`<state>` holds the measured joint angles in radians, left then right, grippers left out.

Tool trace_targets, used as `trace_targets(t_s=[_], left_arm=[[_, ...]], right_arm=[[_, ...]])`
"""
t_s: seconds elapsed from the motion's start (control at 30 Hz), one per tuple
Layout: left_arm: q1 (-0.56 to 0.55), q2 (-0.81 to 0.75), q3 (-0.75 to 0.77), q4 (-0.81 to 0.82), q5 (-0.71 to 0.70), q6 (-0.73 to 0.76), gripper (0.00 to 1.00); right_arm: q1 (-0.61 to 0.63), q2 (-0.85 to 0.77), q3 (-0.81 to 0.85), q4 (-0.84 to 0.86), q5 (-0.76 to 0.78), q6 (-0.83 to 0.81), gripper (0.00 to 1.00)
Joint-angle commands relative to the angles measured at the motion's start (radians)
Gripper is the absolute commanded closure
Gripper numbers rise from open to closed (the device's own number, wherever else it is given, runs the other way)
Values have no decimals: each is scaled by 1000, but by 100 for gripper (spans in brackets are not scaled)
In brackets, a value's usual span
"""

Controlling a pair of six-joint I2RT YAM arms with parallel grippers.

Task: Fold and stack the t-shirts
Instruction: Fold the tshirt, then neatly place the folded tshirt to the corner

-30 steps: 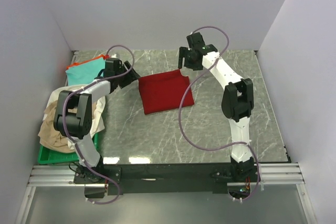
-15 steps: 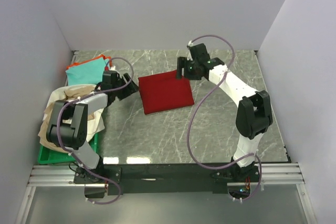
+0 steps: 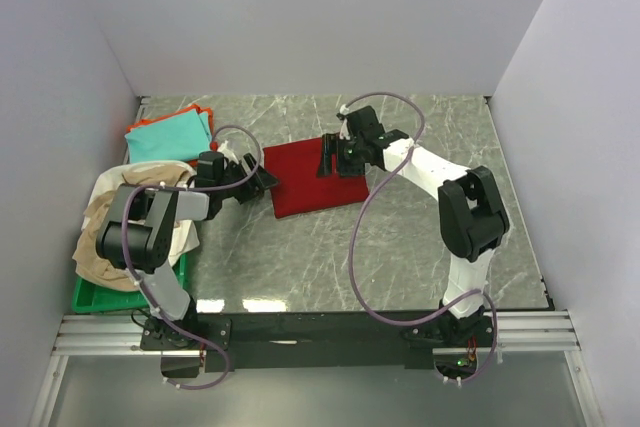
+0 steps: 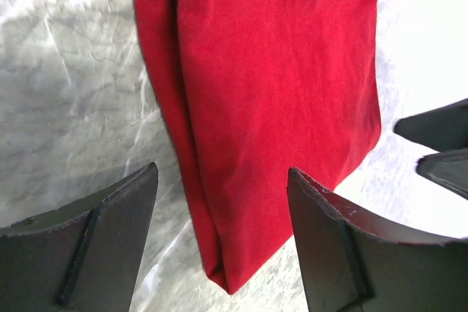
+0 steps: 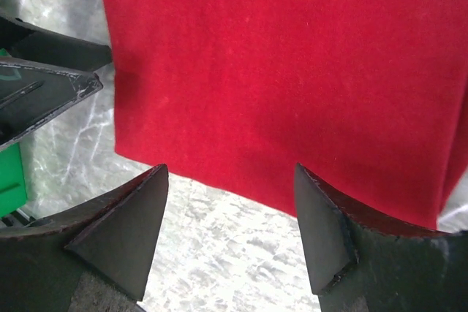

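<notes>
**Item:** dark red cloth t-shirt (image 3: pixel 312 179), folded to a rough rectangle and lying flat on the grey marbled worktop (image 3: pixel 420 237).

**Location:** between the two sets of jaws. Its left side is under the left jaws and its right side is under the right jaws.

**Left jaws** (left arm (image 3: pixel 180 203)): spread, pinching nothing. The wrist view shows the shirt's layered fold edge and one corner (image 4: pixel 219 268) in the gap.

**Right jaws** (right arm (image 3: pixel 430 169)): spread, empty. One straight edge of the shirt (image 5: pixel 292 71) runs across the gap, with bare worktop nearer the camera.

**Other stock:**
- A folded teal t-shirt (image 3: pixel 170 134) lies over an orange one (image 3: pixel 205 109), out beyond the left jaws.
- A loose heap of beige and white t-shirts (image 3: pixel 120 232) sits behind the left jaws, spilling over a green plastic tray (image 3: pixel 95 297).

**Step in hand (judged):** the red shirt appears folded. Both sets of jaws are lined up on opposite sides of it, either for a last fold or to lift it to the stack.

**Next move calls for:**
- Lower both sets of jaws to the cloth.
- Close on every layer at the edges, so the fold does not spring open.
- Move the two arms together, so the shirt does not sag.
</notes>
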<state>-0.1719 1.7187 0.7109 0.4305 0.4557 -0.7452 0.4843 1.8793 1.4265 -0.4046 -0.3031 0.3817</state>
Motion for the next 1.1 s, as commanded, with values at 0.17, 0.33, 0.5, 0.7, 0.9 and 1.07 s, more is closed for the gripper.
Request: trace_targets(t_s=[0.17,0.33,0.5,0.7,0.9,1.07], left_arm=[[-1,85,-25,195,58,-111,21],[-1,136,-36,249,51,-172,17],[-6,170,-37,280,37,-195,18],[-55,185,4,249,2,-194,18],[-101,202,48,217,-31,-195,20],[-132,208,71,189,-58,-195,25]], right_arm=[[-3,35,-47,55,-40,16,25],[-1,40,-54,56,-42,16,25],[-3,46,-58,58,-50,16,25],[0,52,-63,61,-60,17,25],[-1,55,-64,58,-65,14,25],[-3,72,-66,64,-77,16,25]])
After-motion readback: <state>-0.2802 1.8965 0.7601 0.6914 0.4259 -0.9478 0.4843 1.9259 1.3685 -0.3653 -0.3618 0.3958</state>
